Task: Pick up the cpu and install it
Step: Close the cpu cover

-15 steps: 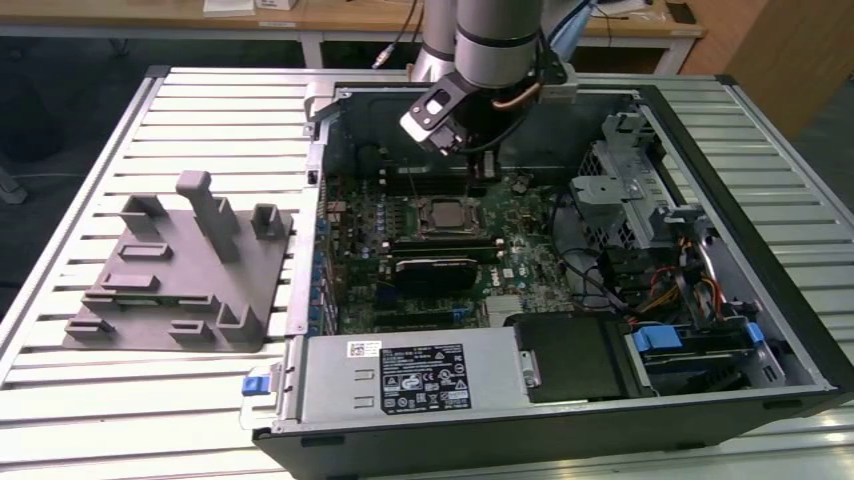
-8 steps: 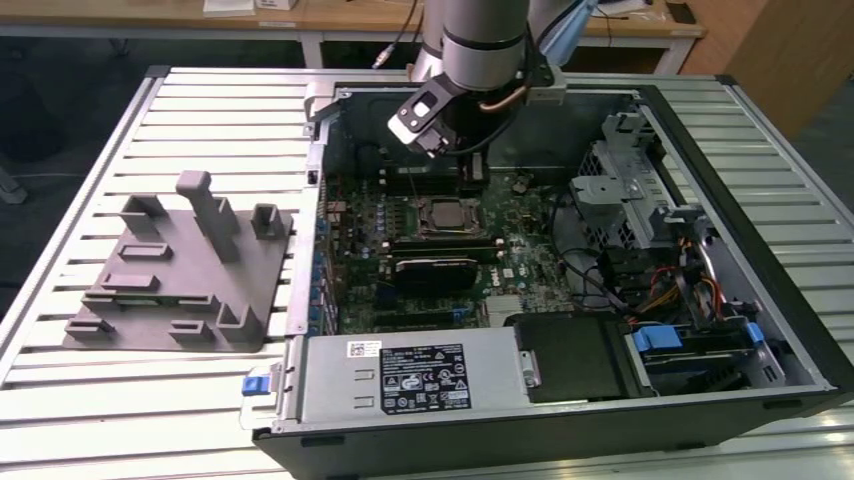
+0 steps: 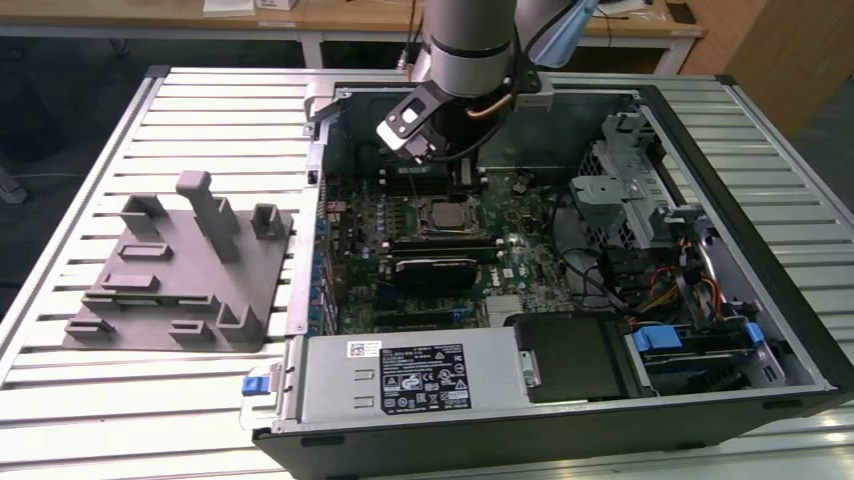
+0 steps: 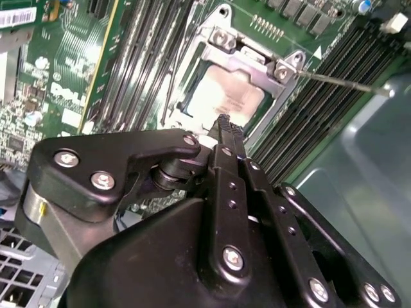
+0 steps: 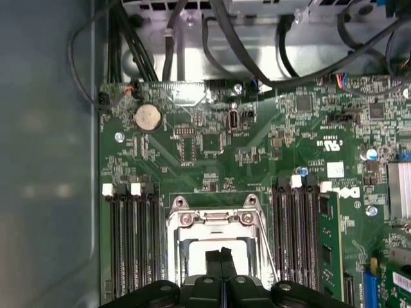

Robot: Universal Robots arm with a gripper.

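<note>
Far back in the open computer case, the cpu lies flat in the motherboard socket, silvery top up, directly under my gripper. My fingers are clenched together on nothing, tips over the chip; whether they touch it I cannot tell.

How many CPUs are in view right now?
1. The cpu lies flat in the socket on the motherboard, close by the gripper, seen in both wrist views. The arm covers part of the motherboard in the exterior view, so another could be hidden.
</note>
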